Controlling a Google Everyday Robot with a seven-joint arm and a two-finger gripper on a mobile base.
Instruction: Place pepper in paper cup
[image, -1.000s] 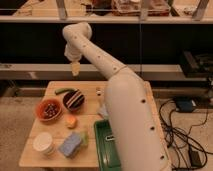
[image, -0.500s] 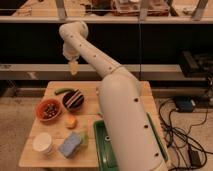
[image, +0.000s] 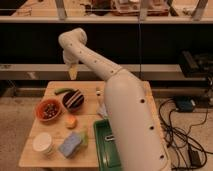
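Note:
The green pepper (image: 62, 91) lies at the table's far left edge, just behind the dark striped bowl (image: 73, 100). The white paper cup (image: 43, 143) stands upright at the front left corner. My gripper (image: 73, 73) hangs from the long white arm (image: 125, 110), pointing down above the far edge of the table. It is a little above and to the right of the pepper, open, with nothing in it.
An orange-red bowl (image: 48, 110) with dark contents sits left of the striped bowl. A small orange item (image: 71, 121) lies mid-table, with a blue sponge (image: 71, 144) beside the cup. A green tray (image: 106, 147) sits at the front right. The wooden table (image: 55, 160) stands before shelving.
The arm has swung a little to the left, and the gripper has dropped slightly toward the table's far edge. Nothing on the table has moved.

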